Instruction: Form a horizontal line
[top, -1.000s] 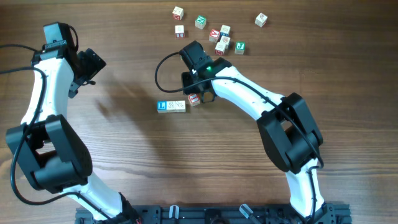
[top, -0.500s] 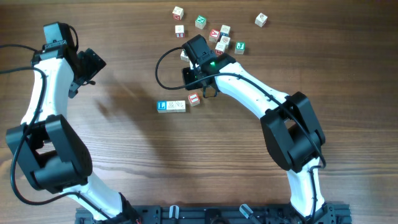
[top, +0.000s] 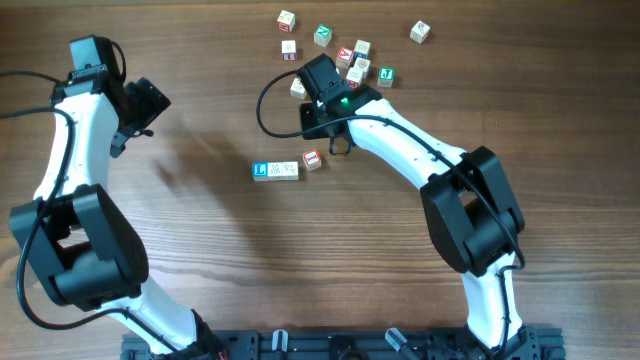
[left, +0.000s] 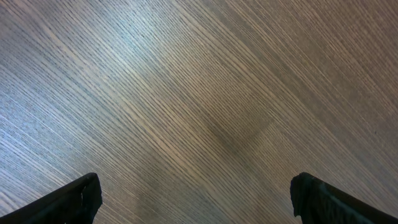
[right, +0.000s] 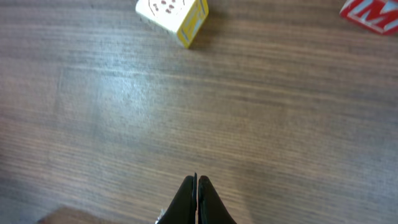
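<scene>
The horizontal line (top: 275, 171) is a short row on the wood table: a blue "L" cube (top: 260, 171) at the left, then pale cubes set edge to edge. A red-faced cube (top: 312, 158) lies just off the row's right end, slightly farther back and turned. My right gripper (top: 321, 92) is shut and empty, above the table beyond the red-faced cube; its closed tips show in the right wrist view (right: 196, 186). My left gripper (top: 150, 105) is open and empty at the far left, over bare wood in the left wrist view (left: 196, 199).
A pale cube with a yellow side (top: 297, 88) (right: 173, 12) lies just left of my right gripper. Several loose cubes lie at the far side, among them green-faced ones (top: 322, 36) (top: 386, 76), a red "M" one (top: 345, 55) (right: 373, 12) and a pale one (top: 420, 32).
My right gripper has drawn back from the red-faced cube toward the far side, uncovering the pale cube beside it. The red-faced cube stays by the row's right end. The left arm has not moved.
</scene>
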